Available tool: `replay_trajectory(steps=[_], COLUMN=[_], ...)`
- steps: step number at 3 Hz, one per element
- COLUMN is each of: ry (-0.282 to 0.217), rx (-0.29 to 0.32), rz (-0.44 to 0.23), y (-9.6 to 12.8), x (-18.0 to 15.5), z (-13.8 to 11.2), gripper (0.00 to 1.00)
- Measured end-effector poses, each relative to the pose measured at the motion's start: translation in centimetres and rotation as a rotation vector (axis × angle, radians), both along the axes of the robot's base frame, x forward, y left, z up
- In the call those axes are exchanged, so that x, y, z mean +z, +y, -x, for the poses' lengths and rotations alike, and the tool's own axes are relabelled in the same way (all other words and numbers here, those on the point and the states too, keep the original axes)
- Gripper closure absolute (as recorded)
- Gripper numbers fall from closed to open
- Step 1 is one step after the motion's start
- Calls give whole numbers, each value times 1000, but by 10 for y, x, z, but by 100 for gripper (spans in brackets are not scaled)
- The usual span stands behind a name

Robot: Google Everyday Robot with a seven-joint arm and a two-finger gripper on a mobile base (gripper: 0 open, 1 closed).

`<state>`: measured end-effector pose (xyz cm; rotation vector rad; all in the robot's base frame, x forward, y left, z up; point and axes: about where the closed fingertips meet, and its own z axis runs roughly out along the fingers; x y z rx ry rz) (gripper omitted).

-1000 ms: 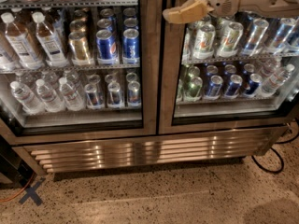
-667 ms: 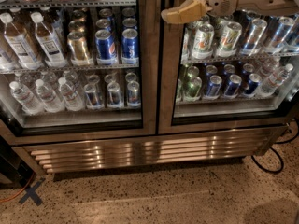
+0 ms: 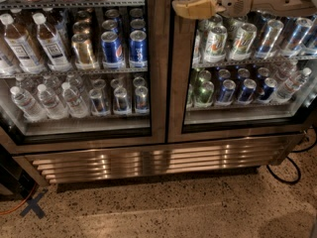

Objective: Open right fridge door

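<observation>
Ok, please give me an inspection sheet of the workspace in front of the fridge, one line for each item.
Surface: speckled floor with a blue tape cross.
Job's things: right fridge door looks shut, no gap seen at the centre; fridge stocked with cans and bottles.
Clutter: nothing seen.
Grippers: claw at the top of the view, at the right door's inner frame edge.
Cables: black cable on the floor at the right; orange cable at the lower left.
Surroundings: left door shut.
</observation>
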<state>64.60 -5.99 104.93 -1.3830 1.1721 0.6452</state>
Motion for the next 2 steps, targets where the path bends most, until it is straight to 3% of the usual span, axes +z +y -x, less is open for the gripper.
replay_trajectory(steps=[1,2], ry=[0,0], rx=[0,0], rz=[0,0], y=[0,0], x=[0,0], z=[0,0], gripper=[89,100])
